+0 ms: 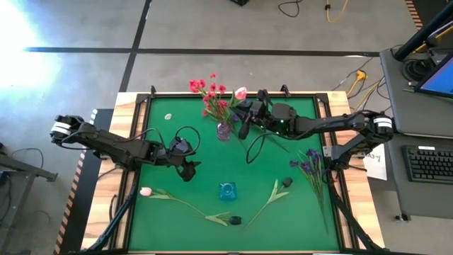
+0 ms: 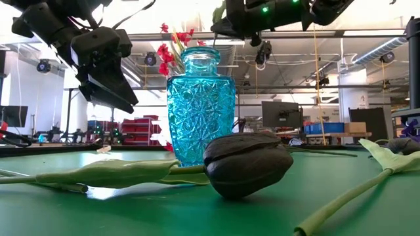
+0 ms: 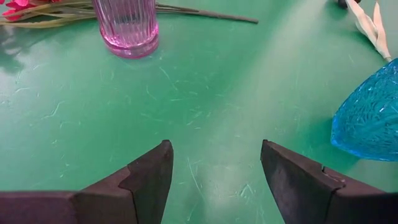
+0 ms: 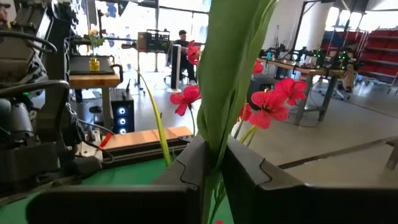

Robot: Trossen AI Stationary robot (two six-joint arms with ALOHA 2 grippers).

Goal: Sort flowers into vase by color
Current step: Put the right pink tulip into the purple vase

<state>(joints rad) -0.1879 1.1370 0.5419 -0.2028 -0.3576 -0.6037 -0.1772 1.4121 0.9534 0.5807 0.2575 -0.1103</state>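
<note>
Right gripper (image 4: 214, 163) clamped on a green tulip stem (image 4: 227, 74) above the pink vase (image 1: 224, 131).
The vase holds red flowers (image 1: 211, 95); left gripper (image 3: 214, 177), jaws apart, hovers over the green mat (image 1: 283, 205) near the blue vase (image 1: 226, 190).

Open green mat (image 1: 205, 152) between the pink vase (image 1: 224, 131) and blue vase (image 1: 226, 190), easy to pass through. Front edge is cluttered with tulips (image 1: 185, 202); purple flowers (image 1: 311, 168) block the right side, I think.
</note>
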